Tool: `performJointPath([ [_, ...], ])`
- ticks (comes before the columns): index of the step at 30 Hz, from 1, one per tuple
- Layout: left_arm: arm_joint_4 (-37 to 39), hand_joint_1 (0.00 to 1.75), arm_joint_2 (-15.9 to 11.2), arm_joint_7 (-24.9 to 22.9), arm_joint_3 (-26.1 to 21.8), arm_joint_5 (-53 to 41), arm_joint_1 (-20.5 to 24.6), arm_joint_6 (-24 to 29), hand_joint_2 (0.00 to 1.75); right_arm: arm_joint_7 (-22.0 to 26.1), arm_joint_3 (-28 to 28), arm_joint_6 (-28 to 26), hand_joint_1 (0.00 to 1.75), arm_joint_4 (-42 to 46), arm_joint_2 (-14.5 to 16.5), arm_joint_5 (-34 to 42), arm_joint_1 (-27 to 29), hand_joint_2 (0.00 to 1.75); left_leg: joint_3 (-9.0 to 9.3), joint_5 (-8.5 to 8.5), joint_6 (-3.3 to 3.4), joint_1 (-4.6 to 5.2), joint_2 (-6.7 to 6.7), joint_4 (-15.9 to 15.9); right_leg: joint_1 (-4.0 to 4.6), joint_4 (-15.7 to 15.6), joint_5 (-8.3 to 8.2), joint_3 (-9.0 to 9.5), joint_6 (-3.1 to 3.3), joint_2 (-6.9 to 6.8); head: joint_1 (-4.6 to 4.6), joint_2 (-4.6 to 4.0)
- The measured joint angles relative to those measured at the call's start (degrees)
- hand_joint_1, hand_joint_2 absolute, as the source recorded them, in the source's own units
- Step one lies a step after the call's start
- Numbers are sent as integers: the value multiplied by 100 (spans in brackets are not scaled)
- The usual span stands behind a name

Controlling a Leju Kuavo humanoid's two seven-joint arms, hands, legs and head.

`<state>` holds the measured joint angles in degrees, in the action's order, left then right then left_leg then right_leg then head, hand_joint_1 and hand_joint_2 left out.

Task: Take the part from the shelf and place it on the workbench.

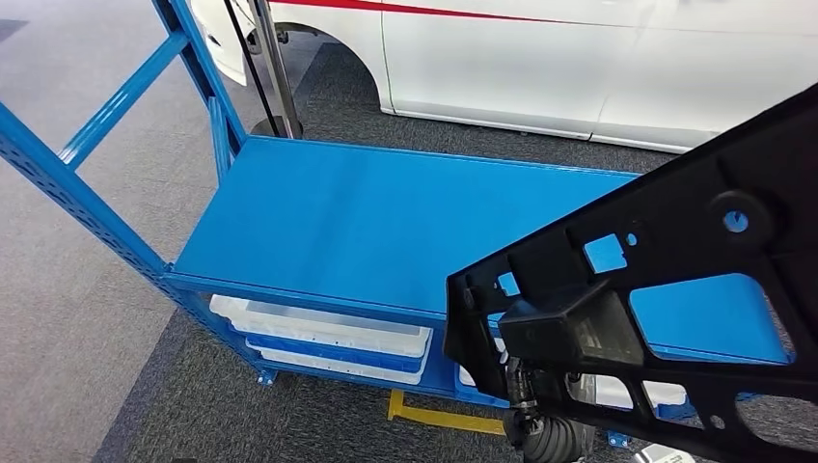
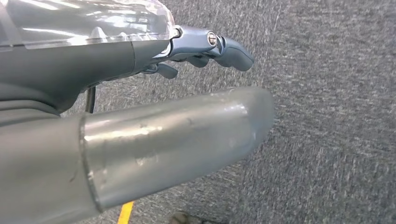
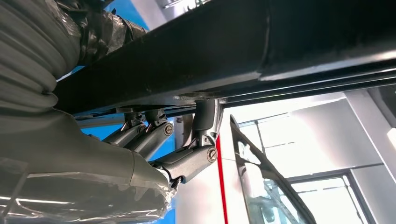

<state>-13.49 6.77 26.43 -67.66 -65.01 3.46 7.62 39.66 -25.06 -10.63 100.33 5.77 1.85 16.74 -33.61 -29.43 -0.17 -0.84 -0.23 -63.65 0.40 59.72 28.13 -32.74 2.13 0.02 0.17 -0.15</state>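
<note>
The right hand [image 3: 154,149] has its fingers [image 3: 205,121] hooked up against the underside of the black plastic part [image 1: 675,280], gripping it, so the part is lifted and rides just above those fingers, over the near corner of the blue shelf [image 1: 367,212]. The pick looks done; carrying it to a workbench and setting it down is left. The left hand [image 2: 140,107] hangs over grey carpet [image 2: 327,116], holding nothing, fingers [image 2: 229,49] loosely apart from the thumb.
</note>
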Motion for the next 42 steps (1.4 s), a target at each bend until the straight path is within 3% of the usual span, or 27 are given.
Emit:
performJointPath([
  [2, 0, 0, 16, -61, -3, -14, 0, 19, 0, 10, 8, 58, 175, -3, 1, -37, 95, 175, 203, 142, 78, 53, -5, 459, 3, 12, -10, -25, -29, 2, -2, 0],
  [4, 0, 0, 37, -124, -6, -43, -11, 32, 0, 12, 26, 114, 175, -3, 2, -68, 192, 175, 207, 162, 97, 68, -8, 531, -8, 9, -37, -48, -79, 3, -6, 0],
  [6, 0, 0, 66, -179, -13, -80, -19, 43, 0, 13, 59, 169, 175, -3, 2, -86, 267, 175, 210, 226, 128, 32, 9, 603, -10, 74, 61, -64, -143, 5, -3, 0],
  [8, 0, 0, 99, -221, -23, -107, -15, 47, 0, 15, 85, 199, 175, -5, 2, -99, 312, 175, 185, 290, 168, -2, 34, 657, -28, 488, 427, -207, -211, 7, 1, 0],
  [10, 0, 0, 119, -253, -39, -117, -18, 47, 0, 16, 105, 206, 175, -15, -3, -109, 356, 175, 122, 325, 184, -1, 50, 649, -67, 1187, 845, -448, -268, 5, 1, 0],
  [11, 0, 0, 127, -266, -47, -119, -20, 48, 0, 16, 117, 206, 175, -23, -6, -114, 378, 175, 87, 344, 178, -3, 58, 637, -89, 1420, 933, -506, -293, 3, 0, 0],
  [12, 0, 0, 134, -276, -55, -123, -21, 48, 0, 16, 130, 205, 175, -31, -9, -121, 399, 175, 49, 362, 168, -7, 63, 621, -113, 1456, 904, -465, -316, 2, 0, 0],
  [13, 0, 0, 143, -284, -61, -129, -22, 49, 0, 16, 140, 203, 175, -38, -9, -133, 416, 175, 13, 377, 156, -14, 65, 598, -137, 1263, 775, -309, -335, 0, 0, 0],
  [15, 0, 0, 158, -291, -71, -150, -21, 48, 0, 15, 161, 198, 175, -50, -9, -167, 439, 175, -53, 395, 118, -27, 61, 536, -172, 488, 490, 188, -357, 3, 1, 0],
  [17, 0, 0, 166, -291, -83, -172, -22, 46, 0, 15, 187, 195, 175, -61, -8, -184, 476, 175, -88, 423, 55, -25, 49, 487, -155, 18, 356, 453, -321, 26, 1, 0],
  [20, 0, 0, 168, -292, -94, -187, -31, 44, 0, 15, 226, 197, 175, -73, 5, -182, 540, 175, -121, 485, -72, -29, 30, 474, -123, -33, 296, 390, -190, 36, -2, 0],
  [21, 0, 0, 173, -292, -96, -192, -41, 40, 0, 15, 239, 198, 175, -74, 14, -181, 554, 175, -154, 423, -107, -37, 28, 435, -126, -42, 262, 355, -129, 28, -2, 0],
  [23, 0, 0, 182, -293, -98, -200, -53, 31, 0, 16, 274, 204, 175, -75, 36, -169, 589, 175, -300, 23, -152, -53, 28, 63, -133, -63, 167, 265, -22, 8, -2, 0],
  [25, 0, 0, 186, -293, -99, -209, -53, 23, 0, 16, 317, 277, 175, -81, 49, -106, 623, 175, -516, -484, -173, -50, 28, -656, -104, -57, 81, 146, 23, 1, -2, 0],
  [26, 0, 0, 186, -293, -100, -216, -53, 16, 0, 16, 339, 354, 175, -86, 52, -50, 638, 175, -575, -606, -174, -48, 28, -965, -87, -51, 40, 81, 28, 10, -2, 0],
  [27, 0, 0, 187, -293, -102, -226, -53, 5, 0, 16, 363, 447, 175, -90, 57, 7, 653, 175, -551, -593, -162, -44, 26, -1104, -69, -45, 4, 20, 27, 25, -2, 0],
  [28, 0, 0, 188, -293, -103, -239, -55, -9, 0, 16, 392, 532, 175, -93, 69, 50, 670, 175, -415, -471, -136, -38, 19, -1022, -52, -38, -30, -35, 24, 50, -2, 0],
  [30, -2, 0, 185, -293, -103, -268, -55, -29, 0, 16, 462, 630, 175, -95, 113, 76, 704, 175, 115, -174, -28, -10, -88, -311, -27, -30, -95, -112, 14, 111, -1, 0],
  [32, -5, 0, 183, -292, -103, -291, -64, -38, 0, 17, 528, 691, 175, -94, 162, 87, 723, 175, 607, -105, 67, 18, -245, 447, -19, -23, -160, -157, -20, 182, -1, 0],
  [33, -7, 0, 182, -292, -103, -294, -69, -40, 0, 18, 559, 732, 175, -93, 185, 98, 734, 175, 718, -136, 90, 32, -286, 645, -30, -23, -194, -176, -51, 221, -1, 0],
  [36, -7, 0, 196, -305, -106, -291, -70, -46, 0, 20, 676, 903, 175, -88, 259, 132, 808, 175, 746, -87, 111, 26, -164, 812, -43, 1, -242, -232, -163, 289, -1, 0],
  [38, -7, 0, 207, -323, -111, -292, -74, -50, 0, 20, 787, 1042, 175, -82, 309, 133, 861, 175, 739, -10, 152, -9, -38, 882, -44, 323, 1, -390, -219, 185, 5, 0],
  [40, -7, 0, 208, -344, -124, -296, -91, -53, 0, 19, 909, 1181, 175, -79, 363, 114, 901, 175, 687, 12, 174, -3, 100, 867, -75, 1009, 408, -682, -268, 84, 9, 0],
  [42, -7, 0, 208, -369, -140, -302, -103, -53, 0, 18, 1051, 1313, 175, -79, 435, 82, 959, 175, 637, 10, 168, -1, 239, 833, -115, 1467, 568, -823, -315, 49, 9, 0],
])
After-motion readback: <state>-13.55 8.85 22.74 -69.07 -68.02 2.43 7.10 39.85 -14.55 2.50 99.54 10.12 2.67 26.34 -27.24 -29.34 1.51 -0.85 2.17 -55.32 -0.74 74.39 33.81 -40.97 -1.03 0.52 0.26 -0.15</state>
